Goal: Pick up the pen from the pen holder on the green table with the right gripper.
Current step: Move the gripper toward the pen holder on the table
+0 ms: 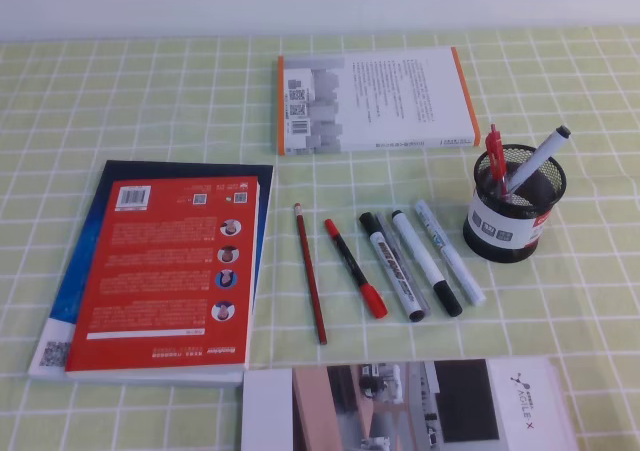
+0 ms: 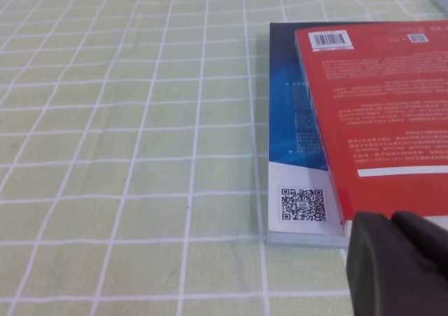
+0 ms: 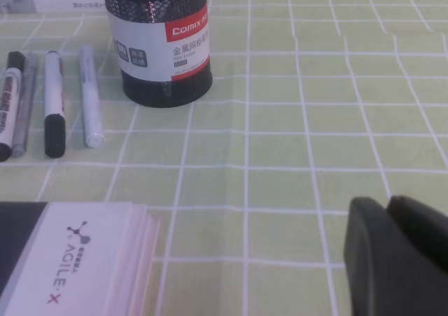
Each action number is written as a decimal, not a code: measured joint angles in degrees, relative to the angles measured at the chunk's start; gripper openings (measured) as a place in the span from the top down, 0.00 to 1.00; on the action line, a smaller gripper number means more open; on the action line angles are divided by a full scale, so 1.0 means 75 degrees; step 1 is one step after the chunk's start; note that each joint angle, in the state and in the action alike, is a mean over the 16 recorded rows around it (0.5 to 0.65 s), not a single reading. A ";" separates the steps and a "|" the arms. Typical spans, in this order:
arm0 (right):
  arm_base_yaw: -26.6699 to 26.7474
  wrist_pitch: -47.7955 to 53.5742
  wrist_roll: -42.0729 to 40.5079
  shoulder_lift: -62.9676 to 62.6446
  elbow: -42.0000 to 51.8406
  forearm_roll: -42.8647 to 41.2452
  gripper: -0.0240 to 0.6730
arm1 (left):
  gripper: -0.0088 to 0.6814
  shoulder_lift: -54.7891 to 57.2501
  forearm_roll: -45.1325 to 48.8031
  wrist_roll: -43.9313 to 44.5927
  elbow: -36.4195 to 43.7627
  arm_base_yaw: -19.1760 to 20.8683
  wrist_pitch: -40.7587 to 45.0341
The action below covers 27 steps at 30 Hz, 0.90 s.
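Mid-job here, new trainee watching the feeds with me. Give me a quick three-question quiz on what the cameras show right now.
1. True or false: the pen is already out of the pen holder.
2. In the exterior high view, what lies directly left of the red marker? A) a pencil B) a ruler C) scissors
3. Fill in: in the left wrist view, the red book lies on top of a ____ book.

Key
1. False: it leans inside the holder beside a red pen, its dark tip up to the right.
2. A: the pencil.
3. Blue, with a QR code at its corner.
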 joint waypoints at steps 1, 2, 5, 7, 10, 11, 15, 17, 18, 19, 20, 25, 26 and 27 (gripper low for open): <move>0.0000 0.0000 0.0000 0.0000 0.0000 0.0000 0.98 | 0.99 0.0000 0.0000 0.0000 0.0000 0.0000 0.0000; 0.0000 0.0000 0.0000 0.0000 0.0000 0.0000 0.98 | 0.99 0.0000 0.0000 0.0000 0.0000 0.0000 0.0000; 0.0000 0.0000 0.0000 0.0000 0.0000 0.0000 0.98 | 0.99 0.0000 0.0000 0.0000 0.0000 0.0000 0.0000; 0.0000 0.0000 0.0000 0.0000 0.0000 0.0000 0.98 | 0.99 0.0000 0.0000 0.0000 0.0000 0.0000 0.0000; 0.0000 0.0000 0.0000 0.0000 0.0000 0.0000 0.98 | 0.99 0.0000 0.0000 0.0000 0.0000 0.0000 0.0000; 0.0000 0.0000 0.0000 0.0000 0.0000 0.0000 0.98 | 0.99 0.0000 0.0000 0.0000 0.0000 0.0000 0.0000; 0.0000 0.0000 0.0000 0.0000 0.0000 0.0000 0.98 | 0.99 0.0000 0.0000 0.0000 0.0000 0.0000 0.0000; 0.0000 0.0000 0.0000 0.0000 0.0000 0.0000 0.98 | 0.99 0.0000 0.0000 0.0000 0.0000 0.0000 0.0000; 0.0000 0.0000 0.0000 0.0000 0.0000 0.0000 0.98 | 0.99 0.0000 0.0000 0.0000 0.0000 0.0000 0.0000; 0.0000 0.0000 0.0000 0.0000 0.0000 0.0000 0.98 | 0.99 0.0000 0.0000 0.0000 0.0000 0.0000 0.0000; 0.0000 0.0000 0.0000 0.0000 0.0000 0.0000 0.98 | 0.99 0.0000 0.0000 0.0000 0.0000 0.0000 0.0000; 0.0000 0.0000 0.0000 0.0000 0.0000 0.0000 0.98 | 0.99 0.0000 0.0000 0.0000 0.0000 0.0000 0.0000; 0.0000 0.0000 0.0000 0.0000 0.0000 0.0000 0.98 | 0.99 0.0000 0.0000 0.0000 0.0000 0.0000 0.0000; 0.0000 0.0000 0.0000 0.0000 0.0000 0.0000 0.98 | 0.99 0.0000 0.0000 0.0000 0.0000 0.0000 0.0000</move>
